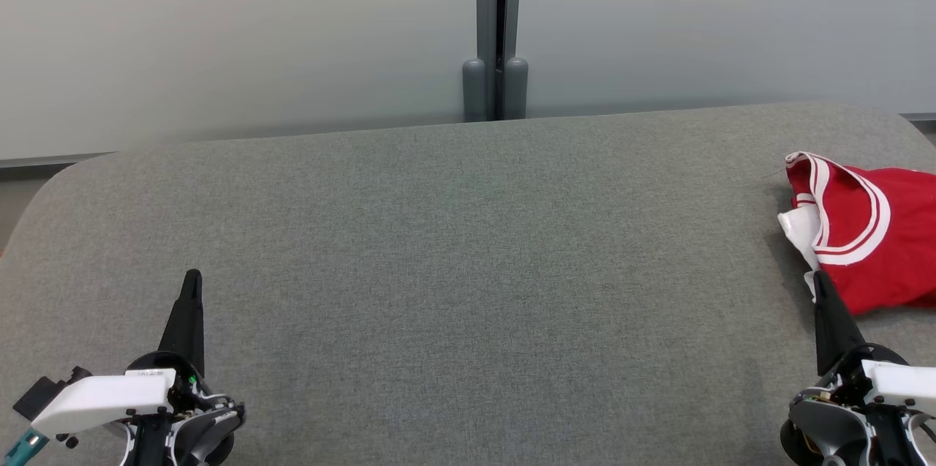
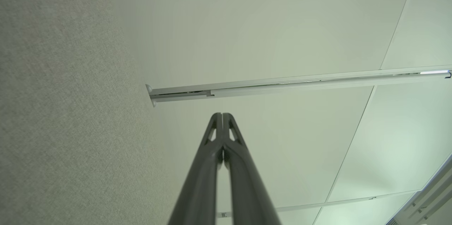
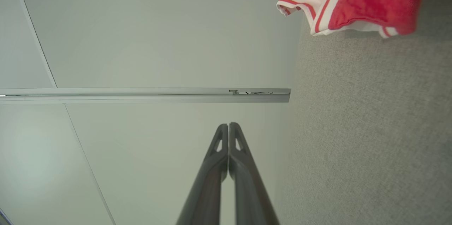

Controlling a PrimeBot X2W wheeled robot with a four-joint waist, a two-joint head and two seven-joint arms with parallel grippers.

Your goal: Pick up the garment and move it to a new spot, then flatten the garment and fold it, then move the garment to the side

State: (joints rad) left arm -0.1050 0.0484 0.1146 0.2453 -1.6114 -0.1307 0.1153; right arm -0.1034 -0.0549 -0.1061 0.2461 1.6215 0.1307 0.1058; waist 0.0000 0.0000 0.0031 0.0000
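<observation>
Left claw (image 1: 192, 283): fingers pressed together, empty, over grey surface (image 1: 468, 268). Right claw (image 1: 820, 283): pressed together, empty. Garment (image 1: 877, 232): red, white-trimmed, crumpled at surface's right edge beside right claw's tip; right wrist view adds its striped hem.

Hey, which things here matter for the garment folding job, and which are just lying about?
Job: red garment with white trim, on the grey padded surface at its right end; left gripper and right gripper, both shut, holding nothing.
Just there: grey post; pale wall panels behind.
</observation>
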